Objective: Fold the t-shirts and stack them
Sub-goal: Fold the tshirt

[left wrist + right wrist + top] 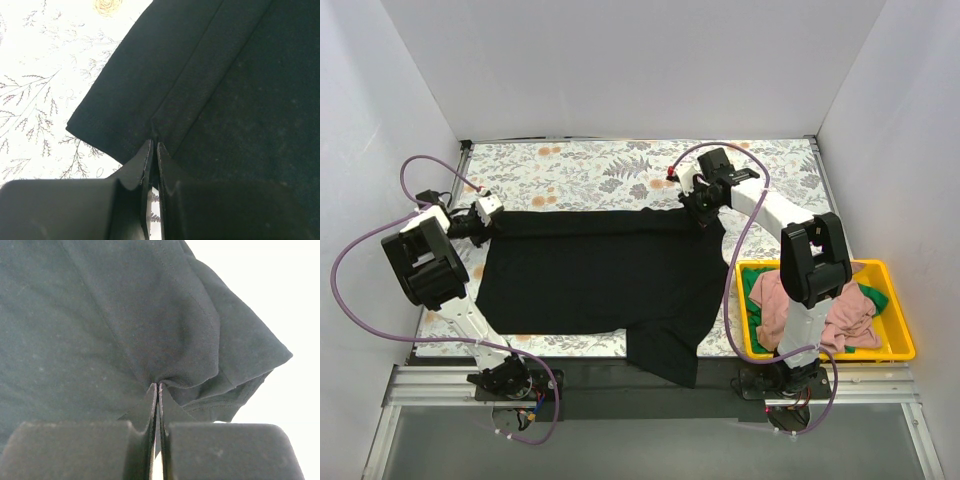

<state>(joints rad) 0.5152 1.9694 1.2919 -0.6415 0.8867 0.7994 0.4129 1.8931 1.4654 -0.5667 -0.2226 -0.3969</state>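
Closest to the lens, the left gripper has its 2 black fingers pressed together with only a slit between them, nipping the edge of the black t-shirt at their tips. Left of those fingers lies 1 floral tablecloth, bare and flat. Ahead of them and to their right everything is dark cloth, with a folded band running away from the tips.

Seen from above, this 1 black shirt lies spread between the 2 grippers. Its far edge is turned over in a narrow strip that reaches from the left fingertips across to the right ones. 1 corner of it drapes over the near table edge, closer to the right arm's base.

The right gripper is likewise clamped tight, both fingers meeting on a pucker of black cloth that gathers at their tips. A loose flap of the shirt bulges out to the right of them.

Well apart from those fingers, back beside the right arm, stands 1 yellow bin. It holds 2 crumpled shirts, 1 pink t-shirt lying over 1 green t-shirt, both partly hidden by the arm.
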